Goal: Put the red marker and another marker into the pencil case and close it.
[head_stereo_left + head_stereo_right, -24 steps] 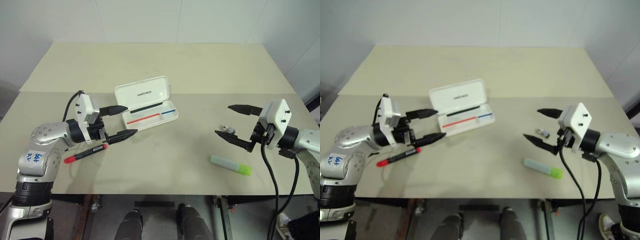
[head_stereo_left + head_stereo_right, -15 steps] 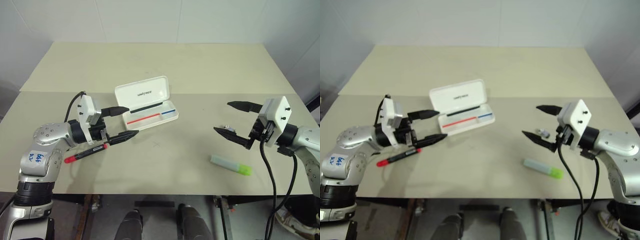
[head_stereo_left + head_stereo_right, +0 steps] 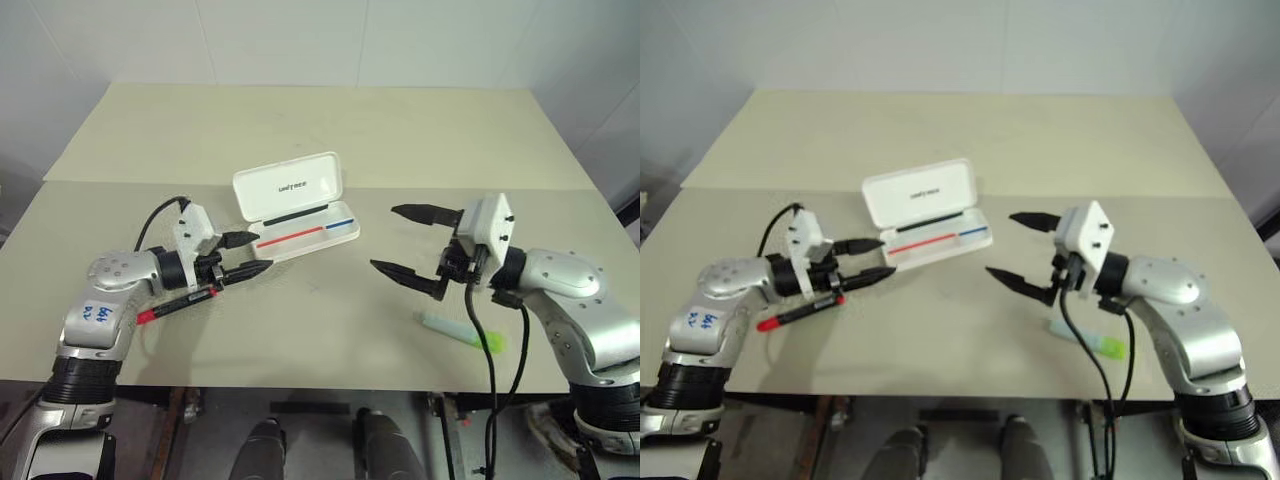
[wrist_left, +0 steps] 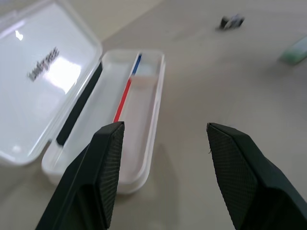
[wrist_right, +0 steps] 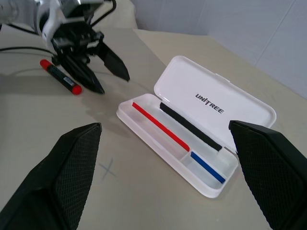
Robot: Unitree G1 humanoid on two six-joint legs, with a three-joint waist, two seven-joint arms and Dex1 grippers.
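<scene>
1. From my remote station: the pencil case [image 3: 297,206] lies open on the beige table [image 3: 300,130], lid tipped back, tray facing me, with red and blue lines inside.
2. My left gripper [image 3: 250,255] hovers just beside the case's left end, fingers parted and holding nothing.
3. The red marker [image 3: 178,304] lies on the table under and just to the near side of that gripper, partly hidden by it; I cannot tell whether they touch.
4. My right gripper [image 3: 403,243] hangs above the table to the right of the case, jaws spread wide and empty.
5. The green highlighter [image 3: 462,332] rests on the table near the front edge, beneath my right wrist, crossed by a black cable [image 3: 482,345].
6. A small dark clip [image 4: 232,21] lies on the table in the left wrist view, well apart from the case.
</scene>
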